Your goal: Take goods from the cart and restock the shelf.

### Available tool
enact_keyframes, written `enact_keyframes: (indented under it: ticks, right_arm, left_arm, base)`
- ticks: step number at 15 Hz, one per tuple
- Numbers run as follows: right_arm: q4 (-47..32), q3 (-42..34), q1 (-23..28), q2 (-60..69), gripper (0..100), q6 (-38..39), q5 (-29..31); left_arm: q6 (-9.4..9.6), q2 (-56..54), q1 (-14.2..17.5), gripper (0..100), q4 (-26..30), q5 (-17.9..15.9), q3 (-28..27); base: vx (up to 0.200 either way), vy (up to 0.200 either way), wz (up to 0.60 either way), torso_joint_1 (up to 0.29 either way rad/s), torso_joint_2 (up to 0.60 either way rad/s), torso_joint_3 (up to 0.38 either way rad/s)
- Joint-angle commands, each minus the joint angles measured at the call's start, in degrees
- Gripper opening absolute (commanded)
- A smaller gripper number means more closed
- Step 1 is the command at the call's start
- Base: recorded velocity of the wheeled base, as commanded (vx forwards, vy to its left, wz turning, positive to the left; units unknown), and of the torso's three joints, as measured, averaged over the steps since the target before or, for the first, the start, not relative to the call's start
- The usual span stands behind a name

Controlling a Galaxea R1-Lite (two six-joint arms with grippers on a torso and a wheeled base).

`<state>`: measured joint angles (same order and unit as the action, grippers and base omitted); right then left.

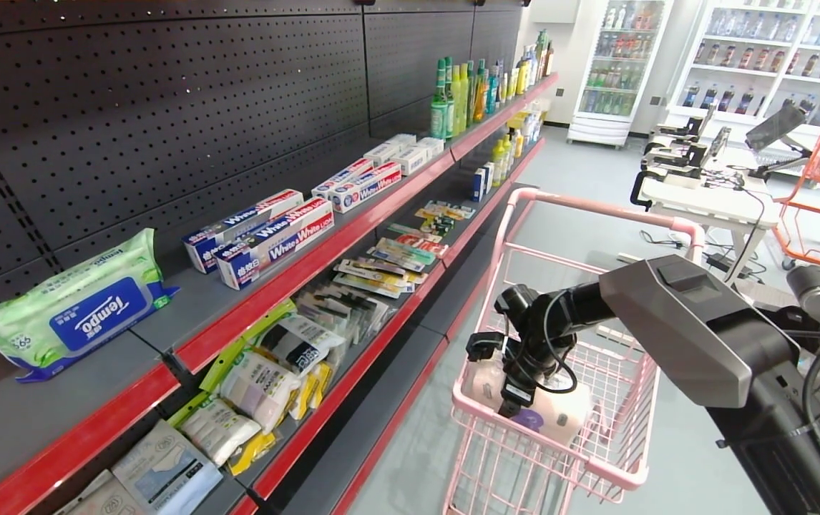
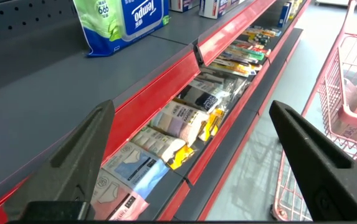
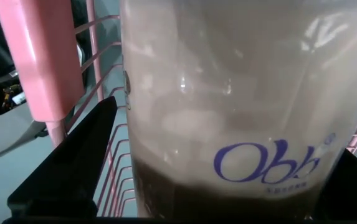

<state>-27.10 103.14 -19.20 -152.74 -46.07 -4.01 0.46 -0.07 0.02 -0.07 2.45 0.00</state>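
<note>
You see the right claw point(image 1: 522, 409) down inside the pink cart point(image 1: 596, 213), at a pale pack point(image 1: 564, 420); grip: cannot tell. Wire walls close around it. Left claw point(image 2: 190, 109) spread apart by the shelf point(image 2: 53, 106), wipes pack point(image 2: 121, 22) near

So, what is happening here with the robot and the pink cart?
The robot is restocking a store shelf from a pink cart. Its right arm reaches down into the cart, and the right gripper is at a pale pink pack that sits in a corner of the basket, not lifted out yet. The left gripper is open and empty, beside the shelf. The top board already holds a pack of wipes and toothpaste boxes.
</note>
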Motion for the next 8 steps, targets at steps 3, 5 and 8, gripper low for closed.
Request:
enact_keyframes:
  ticks: [3,5,8]
  right_arm:
    - [-0.85,1.01,-0.14,-0.63,100,-0.07,0.14]
    - [-0.85,0.92,-0.14,-0.63,100,0.1,0.06]
    - [-0.76,0.83,-0.14,-0.63,0,0.01,0.06]
  left_arm:
    - [-0.02,0.07,-0.02,100,-0.01,0.01,0.0]
    - [-0.02,0.07,-0.02,100,-0.01,0.01,0.0]
    - [-0.02,0.07,0.06,100,-0.01,0.01,0.0]
  base:
    - [0.0,0.0,0.0,0.0,0.0,0.0]
    - [0.0,0.0,0.0,0.0,0.0,0.0]
    - [0.0,0.0,0.0,0.0,0.0,0.0]
